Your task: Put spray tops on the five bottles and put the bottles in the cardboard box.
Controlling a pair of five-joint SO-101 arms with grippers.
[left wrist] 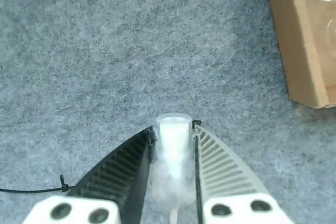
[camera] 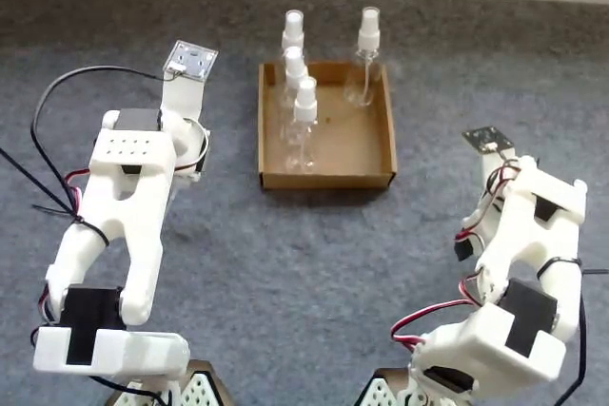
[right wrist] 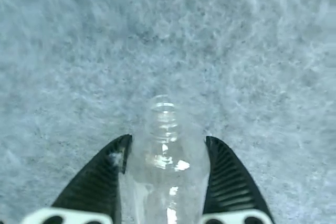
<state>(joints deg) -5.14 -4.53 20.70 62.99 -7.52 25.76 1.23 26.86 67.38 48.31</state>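
The last bottle (right wrist: 165, 156) is clear, thin plastic and has nothing in it. It is very light. It can dent if it is squeezed hard, and its smooth sides are slippery. Its neck is open, with little screw rings and no top on it. The best place to hold it is around the wide, round body, under the neck, so the neck stays free. That is where the right gripper (right wrist: 168, 141) holds it, with one black finger on each side. This is over the grey mat (camera: 314, 263), to the right of the box and nearer than it.

The spray top (left wrist: 172, 156) is small, white and hard. It is light too and can slip or tip, so it needs a snug pinch on its sides. The left gripper (left wrist: 173, 128) is closed narrow on it, with the top poking out between the tips. It hangs over the mat, just left of the cardboard box (camera: 326, 179).

I think the top has to line up straight over the open neck, or it will go on crooked.

Four bottles with tops stand in the box: a row of three (camera: 297, 92) on its left side and one (camera: 365, 64) at its far right corner.
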